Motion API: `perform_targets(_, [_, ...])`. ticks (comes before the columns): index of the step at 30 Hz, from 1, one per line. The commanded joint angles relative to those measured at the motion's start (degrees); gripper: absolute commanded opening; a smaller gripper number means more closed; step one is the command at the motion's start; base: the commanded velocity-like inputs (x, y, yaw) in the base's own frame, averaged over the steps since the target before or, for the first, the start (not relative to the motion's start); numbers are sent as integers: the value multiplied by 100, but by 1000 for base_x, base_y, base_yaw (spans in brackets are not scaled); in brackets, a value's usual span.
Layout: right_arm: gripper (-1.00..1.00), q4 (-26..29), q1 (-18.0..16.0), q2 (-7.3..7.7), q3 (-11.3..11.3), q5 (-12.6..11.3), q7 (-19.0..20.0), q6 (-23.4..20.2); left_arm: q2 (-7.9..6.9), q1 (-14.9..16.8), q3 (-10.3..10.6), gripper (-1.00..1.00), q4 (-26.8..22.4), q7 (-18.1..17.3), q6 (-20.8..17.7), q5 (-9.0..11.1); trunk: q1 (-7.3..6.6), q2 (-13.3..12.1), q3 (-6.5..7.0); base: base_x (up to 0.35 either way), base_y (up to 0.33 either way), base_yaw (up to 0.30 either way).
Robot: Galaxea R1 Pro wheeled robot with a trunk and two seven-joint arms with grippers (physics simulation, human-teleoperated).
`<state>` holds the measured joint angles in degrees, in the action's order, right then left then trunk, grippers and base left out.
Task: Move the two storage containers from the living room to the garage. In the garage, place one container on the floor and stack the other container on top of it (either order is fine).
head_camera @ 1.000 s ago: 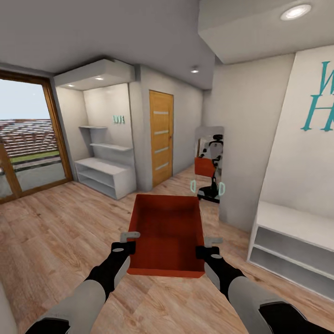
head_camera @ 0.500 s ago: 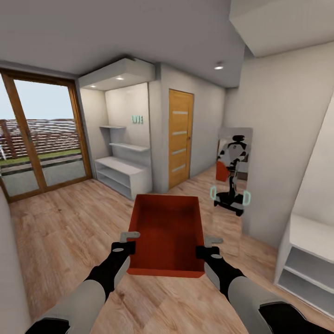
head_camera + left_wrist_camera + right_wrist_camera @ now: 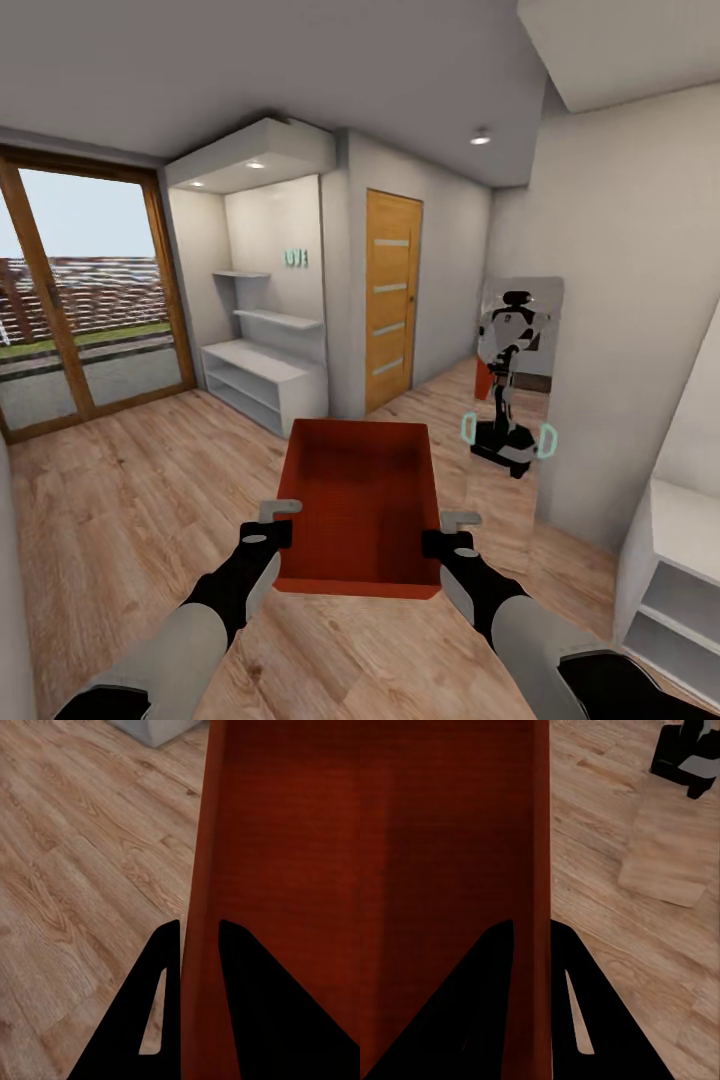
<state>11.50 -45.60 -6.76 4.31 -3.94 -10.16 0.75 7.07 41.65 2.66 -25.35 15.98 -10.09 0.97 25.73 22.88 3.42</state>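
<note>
An orange-red storage container [image 3: 360, 505], open-topped and empty, hangs level in front of me above the light wood plank floor. My left gripper [image 3: 281, 520] is shut on its left wall, and in the left wrist view that wall [image 3: 201, 907] runs between the two dark fingers. My right gripper [image 3: 446, 530] is shut on the right wall, and the right wrist view has that wall [image 3: 540, 870] pinched between its fingers.
A wooden slatted door [image 3: 392, 300] stands ahead, with white shelves [image 3: 262, 375] to its left and a glass sliding door [image 3: 80, 300] at far left. A tall mirror [image 3: 515, 390] at the right wall reflects the robot. A white shelf unit [image 3: 680, 580] is near right.
The whole view has swung to the left: the mirror and right shelf slid rightward, more of the glass door shows. The container and both grippers keep the same place in the picture.
</note>
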Motion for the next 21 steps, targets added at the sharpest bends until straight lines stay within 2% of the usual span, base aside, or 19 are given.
perform_targets(1, [-100,1,-2,149,18,-2,-37,13,-57,1,-2,-100,-13,99,-55,-88,5,4,-2,324,0,0])
perform_targets(21, [-100,0,-2,149,18,-2,-39,13,-61,1,-2,-100,-22,99,-55,-88,5,4,-2,324,0,0])
